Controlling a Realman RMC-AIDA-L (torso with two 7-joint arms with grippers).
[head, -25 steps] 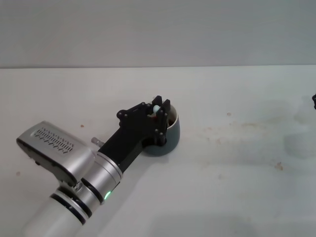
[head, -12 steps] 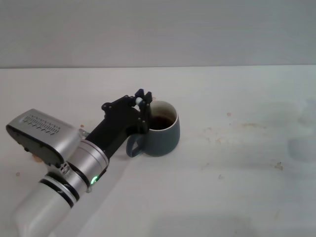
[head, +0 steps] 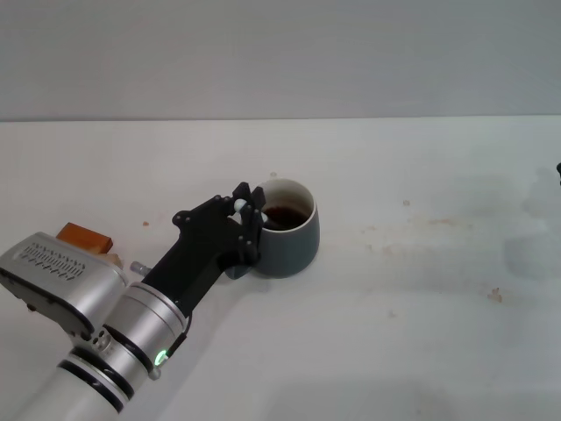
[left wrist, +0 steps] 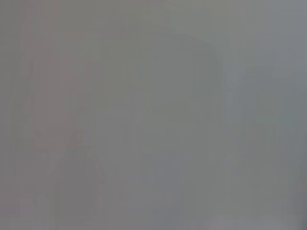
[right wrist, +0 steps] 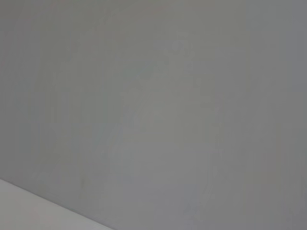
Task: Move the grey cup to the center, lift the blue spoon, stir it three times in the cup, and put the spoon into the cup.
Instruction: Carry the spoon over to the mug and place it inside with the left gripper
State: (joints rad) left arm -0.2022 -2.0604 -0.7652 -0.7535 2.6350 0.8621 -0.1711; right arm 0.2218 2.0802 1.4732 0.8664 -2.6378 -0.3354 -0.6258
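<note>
The grey cup [head: 294, 239] stands near the middle of the white table, dark brown liquid showing inside its cream rim. My left gripper [head: 246, 209] hangs at the cup's left rim, above the handle side. It is shut on the blue spoon [head: 239, 208], of which only a pale-blue bit of handle peeks out between the black fingers. The spoon's bowl is hidden. The cup's handle is covered by the gripper. Both wrist views show only plain grey. A dark sliver of my right gripper [head: 558, 174] sits parked at the right edge.
A brown wooden block [head: 85, 239] lies on the table to the left, just behind my left arm's silver housing [head: 61, 281]. Faint stains mark the table [head: 421, 298] to the right of the cup.
My left gripper has drawn back from over the cup's mouth to its left rim, still holding the spoon. The arm shifted down and left, uncovering the wooden block and the liquid.
</note>
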